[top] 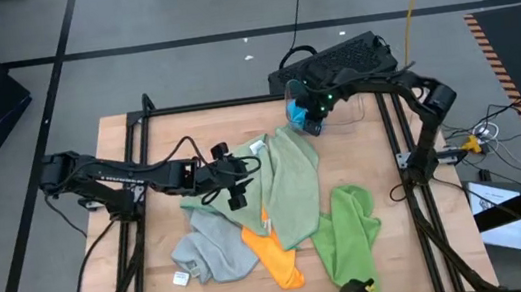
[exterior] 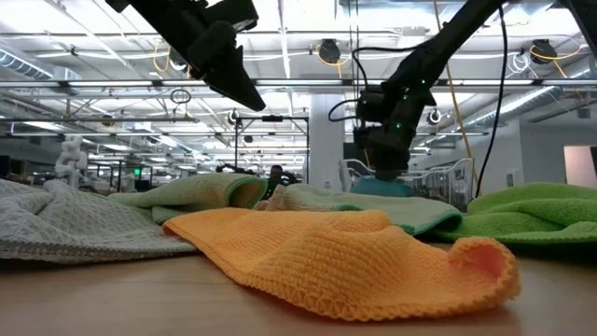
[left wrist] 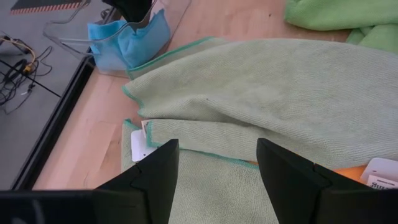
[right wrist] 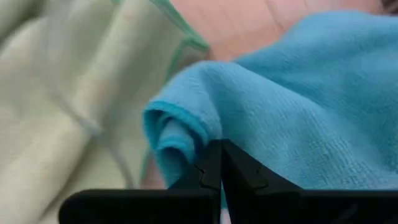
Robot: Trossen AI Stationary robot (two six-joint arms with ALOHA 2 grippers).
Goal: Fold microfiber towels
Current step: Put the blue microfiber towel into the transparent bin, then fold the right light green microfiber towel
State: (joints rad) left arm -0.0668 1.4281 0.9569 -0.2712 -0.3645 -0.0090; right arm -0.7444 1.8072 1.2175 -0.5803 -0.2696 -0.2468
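Note:
Several microfiber towels lie overlapping on the wooden table. The sage green towel (top: 291, 187) is in the middle, the grey one (top: 209, 249) at the near left, the orange one (top: 275, 255) is partly under them, and the lime green one (top: 347, 230) is at the near right. A bright blue towel (top: 297, 116) is bunched at the far edge, with my right gripper (top: 311, 111) shut on it. My left gripper (left wrist: 217, 180) hovers open above the sage green towel's left part, touching nothing. My right gripper pinches a bunched fold of the blue towel (right wrist: 186, 134) between its two shut fingers, coming from above and slanting down. The towel hangs in folds on both sides of the fingers (left wrist: 124, 43). Its lower part seems to sit at the table's far edge.
White tags show at the sage towel's edge (left wrist: 140, 146) and on the grey towel's corner (top: 181, 276). A black frame rail (top: 399, 163) borders the table. Bare wood (top: 189, 135) lies at the far left. Cables and a dark box (top: 349, 54) sit beyond the far edge.

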